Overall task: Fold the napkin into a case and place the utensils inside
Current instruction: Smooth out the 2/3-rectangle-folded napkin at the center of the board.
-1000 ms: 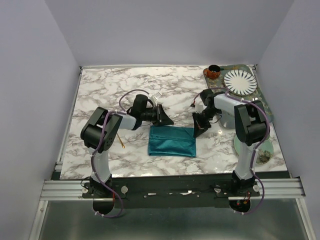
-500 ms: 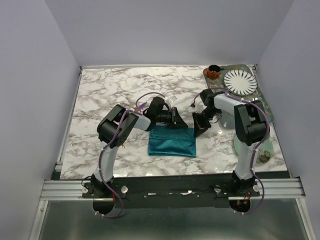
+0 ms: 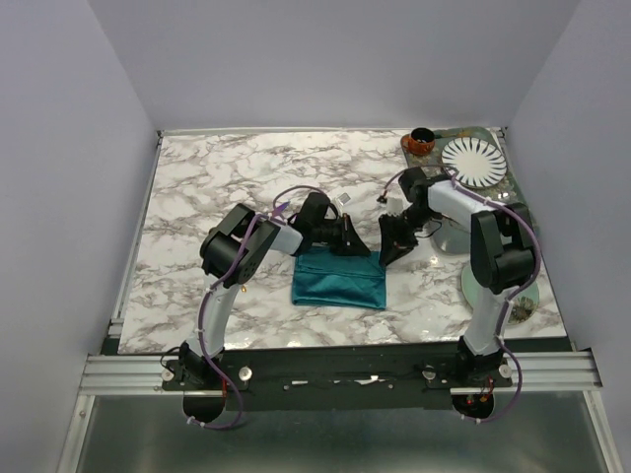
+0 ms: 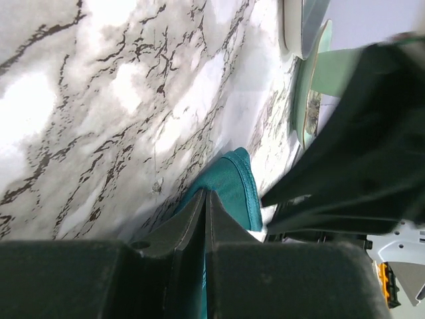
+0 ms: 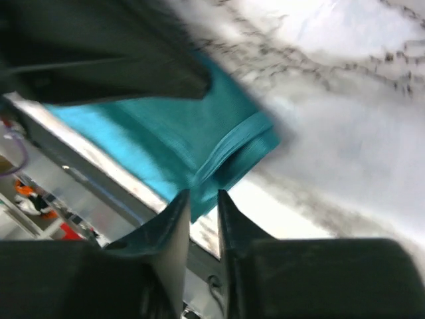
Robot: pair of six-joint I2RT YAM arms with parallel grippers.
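Note:
The teal napkin (image 3: 338, 281) lies folded into a rectangle at the table's middle front. My left gripper (image 3: 357, 242) sits at its far right corner; in the left wrist view its jaws (image 4: 206, 193) are pressed together with teal cloth (image 4: 236, 176) showing in the slit and just beyond the tips. My right gripper (image 3: 387, 254) is right beside that corner; in the right wrist view (image 5: 202, 194) its fingers stand a narrow gap apart, with the napkin's layered corner (image 5: 179, 126) reaching to the tips. The tip of a golden utensil shows by my left arm.
A white striped plate (image 3: 471, 162) and a brown cup (image 3: 422, 142) stand at the back right. A pale green saucer (image 3: 523, 291) lies by the right arm, also in the left wrist view (image 4: 307, 100). The two grippers are close together.
My left gripper has moved right along the napkin's far edge to its right corner. My right gripper has risen a little beside that corner.

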